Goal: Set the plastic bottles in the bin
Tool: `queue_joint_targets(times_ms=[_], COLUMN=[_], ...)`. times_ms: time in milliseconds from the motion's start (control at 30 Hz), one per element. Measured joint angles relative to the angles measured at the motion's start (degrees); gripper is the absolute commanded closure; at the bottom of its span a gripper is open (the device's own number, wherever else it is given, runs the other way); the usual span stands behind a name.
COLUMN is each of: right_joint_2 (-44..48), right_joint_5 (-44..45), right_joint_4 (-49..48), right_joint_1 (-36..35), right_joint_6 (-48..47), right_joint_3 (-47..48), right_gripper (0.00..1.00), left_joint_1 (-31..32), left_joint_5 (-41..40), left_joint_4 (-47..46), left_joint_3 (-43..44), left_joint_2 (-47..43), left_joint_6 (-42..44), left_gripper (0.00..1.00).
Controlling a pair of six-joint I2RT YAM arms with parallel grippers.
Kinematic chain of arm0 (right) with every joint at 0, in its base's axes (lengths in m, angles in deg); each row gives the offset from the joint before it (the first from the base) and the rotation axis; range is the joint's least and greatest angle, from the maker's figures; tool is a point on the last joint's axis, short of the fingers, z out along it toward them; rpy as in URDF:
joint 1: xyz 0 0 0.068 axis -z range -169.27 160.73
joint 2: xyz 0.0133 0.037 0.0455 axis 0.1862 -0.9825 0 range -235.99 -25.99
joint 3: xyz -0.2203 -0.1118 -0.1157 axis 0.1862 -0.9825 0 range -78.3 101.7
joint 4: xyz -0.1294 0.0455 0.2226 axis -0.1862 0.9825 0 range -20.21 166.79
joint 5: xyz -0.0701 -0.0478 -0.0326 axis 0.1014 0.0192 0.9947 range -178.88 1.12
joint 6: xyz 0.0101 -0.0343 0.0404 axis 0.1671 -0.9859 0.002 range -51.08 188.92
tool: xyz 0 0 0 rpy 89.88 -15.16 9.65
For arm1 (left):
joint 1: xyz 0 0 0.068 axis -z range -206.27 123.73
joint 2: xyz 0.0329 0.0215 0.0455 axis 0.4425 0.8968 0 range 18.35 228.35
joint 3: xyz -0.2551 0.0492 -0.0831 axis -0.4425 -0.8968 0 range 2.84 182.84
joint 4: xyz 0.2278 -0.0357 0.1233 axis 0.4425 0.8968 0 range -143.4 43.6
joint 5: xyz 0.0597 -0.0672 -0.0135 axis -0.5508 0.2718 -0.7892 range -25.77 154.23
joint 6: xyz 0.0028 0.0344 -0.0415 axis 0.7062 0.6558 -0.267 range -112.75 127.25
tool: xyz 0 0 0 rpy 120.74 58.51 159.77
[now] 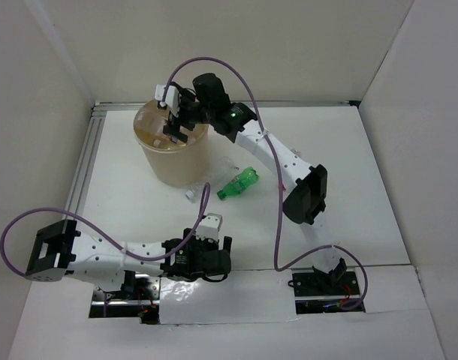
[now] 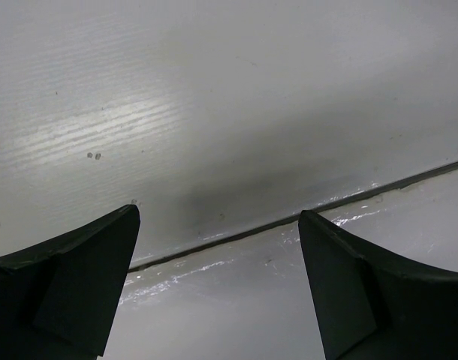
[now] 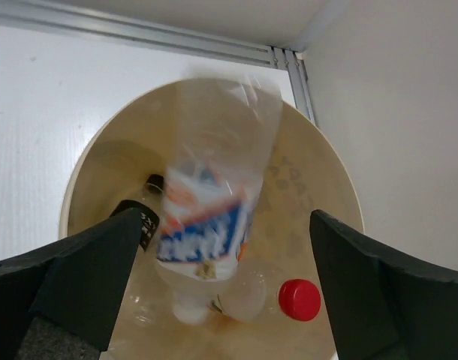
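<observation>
right gripper point(image 3: 223, 217) fingers gape over the bin point(image 1: 176, 161), a blurred clear bottle point(image 3: 206, 236) loose inside, while the green bottle point(image 1: 237, 184) lies on the surface point(image 1: 349, 187) at the bin's 4 o'clock, axis 8-to-2, seemingly nearer the open left gripper point(image 1: 225, 259).

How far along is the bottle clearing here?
Done: bottles already lie in the bin, a red cap showing. In hand: a clear blue-labelled bottle, blurred, seems to be dropping from the open right gripper. Still to go: the green bottle and apparently a clear one beside the bin. The left gripper is open, holding nothing.
</observation>
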Motion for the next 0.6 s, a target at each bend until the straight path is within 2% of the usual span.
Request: queue_joint_targets(times_ms=[167, 200, 300, 367, 400, 433, 467, 533, 600], right_joint_2=[1.90, 2.95, 9.01, 14.69, 17.66, 20.83, 23.43, 28.13, 31.95], right_joint_5=[1.22, 1.57, 1.53, 0.87, 0.83, 0.28, -0.33, -2.36, -5.86], right_joint_4=[0.42, 0.39, 0.35, 0.85, 1.09, 1.14, 1.57, 2.97, 5.25], right_joint_1=[1.66, 2.47, 8.48, 15.76, 20.09, 25.53, 29.97, 38.75, 45.11], right_joint_6=[7.91, 9.57, 14.88, 17.94, 19.30, 20.68, 21.77, 23.50, 24.39], right_joint_3=[1.64, 1.46, -2.16, -7.26, -9.94, -13.70, -16.85, -23.85, -31.15], right_gripper=[0.00, 0.22, 0.70, 0.91, 0.88, 0.80, 0.52, 0.28, 0.00], left_joint_1=[-0.17, -0.68, -3.67, -6.97, -8.70, -10.58, -12.22, -15.56, -18.82], left_joint_5=[-3.56, -4.00, -4.15, -4.04, -3.69, -3.10, -2.69, -1.68, -0.98], left_joint_4=[-3.50, -4.52, -8.44, -12.00, -14.01, -15.61, -16.92, -19.32, -20.55], left_joint_3=[0.20, 0.59, 2.89, 5.07, 6.10, 7.39, 8.96, 12.55, 17.33], left_joint_2=[0.55, 1.14, 3.91, 6.08, 7.15, 8.28, 9.53, 12.55, 16.44], left_joint_6=[5.01, 7.34, 14.12, 19.58, 22.05, 24.76, 27.30, 31.82, 36.09], left_gripper=[0.00, 0.00, 0.00, 0.00, 0.00, 0.00, 0.00, 0.00, 0.00])
